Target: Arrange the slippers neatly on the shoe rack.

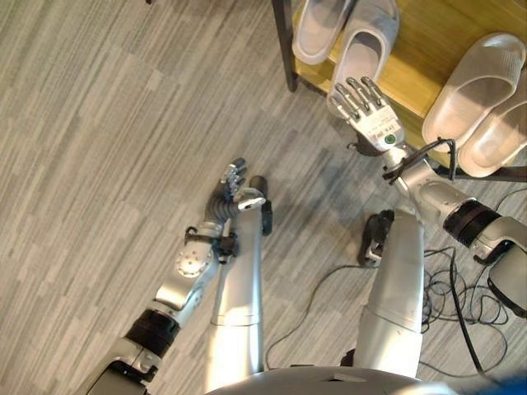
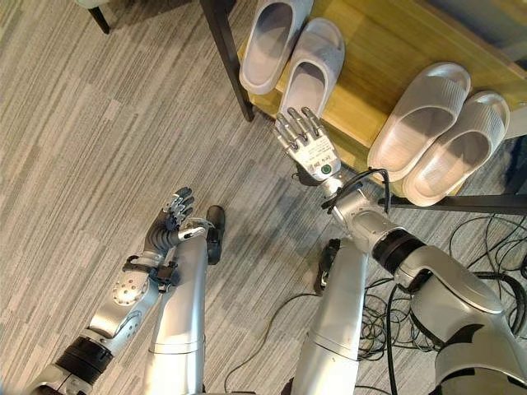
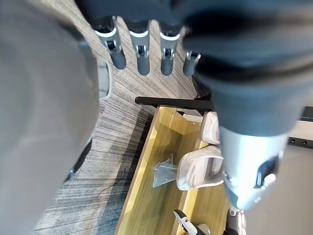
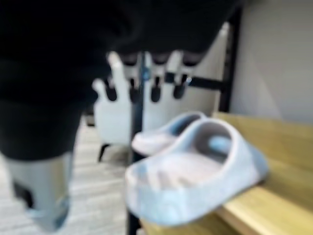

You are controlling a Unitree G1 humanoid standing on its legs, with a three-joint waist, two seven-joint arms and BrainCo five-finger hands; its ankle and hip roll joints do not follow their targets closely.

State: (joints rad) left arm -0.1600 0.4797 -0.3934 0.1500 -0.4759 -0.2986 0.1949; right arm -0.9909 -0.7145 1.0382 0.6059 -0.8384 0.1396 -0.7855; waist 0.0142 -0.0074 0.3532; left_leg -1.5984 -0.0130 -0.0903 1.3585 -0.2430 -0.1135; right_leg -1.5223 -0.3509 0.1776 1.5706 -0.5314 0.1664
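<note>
**Two pairs of slippers on the rack, both hands empty**

Left eye view: a pair of pale grey foam slippers [image 1: 346,37] sits on the yellow wooden shelf of the black-framed shoe rack [image 1: 424,58], and a pair of cream ribbed slippers [image 1: 486,103] lies further right on the same shelf. The right hand [image 1: 370,115] hovers at the shelf's front edge, just before the grey pair, fingers straight and released. The left hand [image 1: 235,185] hangs over the grey striped floor [image 1: 107,164], well apart from the rack, fingers relaxed and empty.

Left wrist view: the left hand's fingers [image 3: 142,56] are extended, holding nothing.

Right wrist view: the right hand's fingers [image 4: 156,90] stand straight above the grey slippers, apart from them.
</note>
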